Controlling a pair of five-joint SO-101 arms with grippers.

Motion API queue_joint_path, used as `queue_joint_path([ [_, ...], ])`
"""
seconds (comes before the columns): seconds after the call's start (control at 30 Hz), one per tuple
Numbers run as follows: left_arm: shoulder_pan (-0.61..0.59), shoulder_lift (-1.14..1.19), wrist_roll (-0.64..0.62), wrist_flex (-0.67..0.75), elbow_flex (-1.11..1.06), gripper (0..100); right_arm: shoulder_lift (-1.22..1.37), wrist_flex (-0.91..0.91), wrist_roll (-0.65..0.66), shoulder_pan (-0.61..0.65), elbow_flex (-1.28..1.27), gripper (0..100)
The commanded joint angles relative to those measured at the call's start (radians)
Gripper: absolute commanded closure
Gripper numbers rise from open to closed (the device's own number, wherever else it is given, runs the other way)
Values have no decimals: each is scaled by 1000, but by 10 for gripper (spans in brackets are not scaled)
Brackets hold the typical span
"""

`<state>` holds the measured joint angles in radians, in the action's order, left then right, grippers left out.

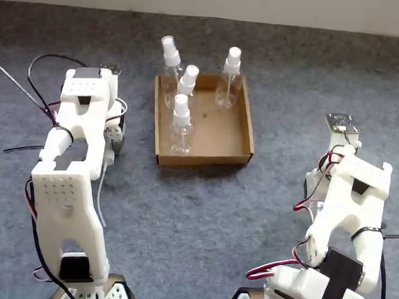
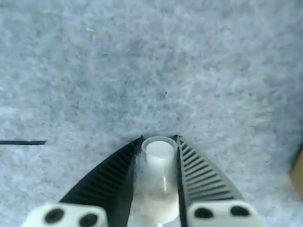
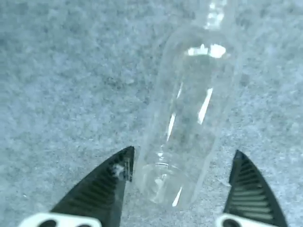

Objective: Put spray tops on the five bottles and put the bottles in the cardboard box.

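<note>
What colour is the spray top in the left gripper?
The spray top is white; the left wrist view shows it best.

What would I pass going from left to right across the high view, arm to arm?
left arm → cardboard box, with four capped bottles standing in it → right arm
</note>
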<state>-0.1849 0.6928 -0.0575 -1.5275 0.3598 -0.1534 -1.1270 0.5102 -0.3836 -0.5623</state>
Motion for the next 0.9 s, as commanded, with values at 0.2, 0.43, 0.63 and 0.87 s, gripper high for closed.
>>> queue_joint_path([
  [0.2,18,-7,2,94,-62,933,-8,-4,-26,68,65,649],
  [0.43,18,-7,2,100,-62,933,96,-1,-132,97,300,649],
  [0.63,18,-7,2,101,-61,932,312,-97,-144,91,521,649],
  [0.87,18,-7,2,103,-61,931,467,-102,-144,82,616,741],
])
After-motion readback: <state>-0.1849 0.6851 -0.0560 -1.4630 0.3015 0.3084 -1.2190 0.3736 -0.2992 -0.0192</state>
